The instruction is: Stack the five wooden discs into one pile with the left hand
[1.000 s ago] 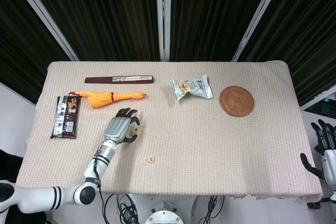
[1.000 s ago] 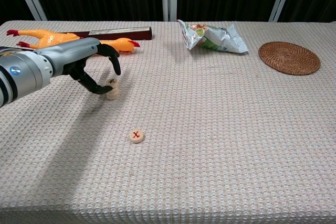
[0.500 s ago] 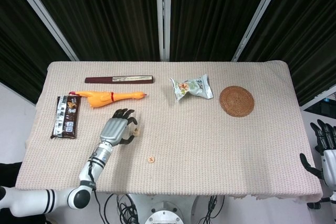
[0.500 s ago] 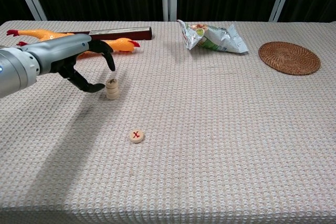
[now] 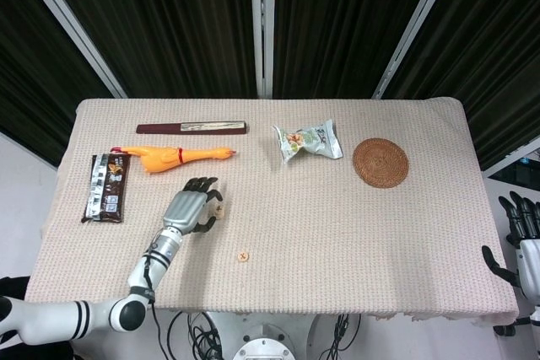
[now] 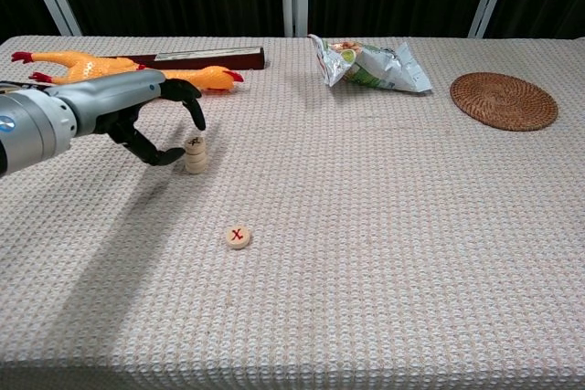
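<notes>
A short pile of wooden discs [image 6: 195,154] stands on the cloth left of centre; the head view shows the pile [image 5: 218,207] just past my left hand's fingertips. My left hand [image 6: 151,116] [image 5: 192,208] curves around the pile from the left, one fingertip just above its top and the thumb beside its upper part. The fingers are apart and I see no grip. One disc with a red X [image 6: 238,237] [image 5: 243,255] lies alone nearer the front edge. My right hand [image 5: 521,238] hangs beyond the table's right edge, fingers spread and empty.
Behind the left hand lie a rubber chicken [image 5: 177,156] and a dark flat bar [image 5: 192,127]. A brown snack wrapper [image 5: 107,186] is at the far left. A snack bag [image 5: 307,141] and a woven coaster [image 5: 380,162] sit at the back right.
The left hand's fingers, down over the pile a second ago, drew left, then edged back towards it. The pile and the lone disc have not moved.
</notes>
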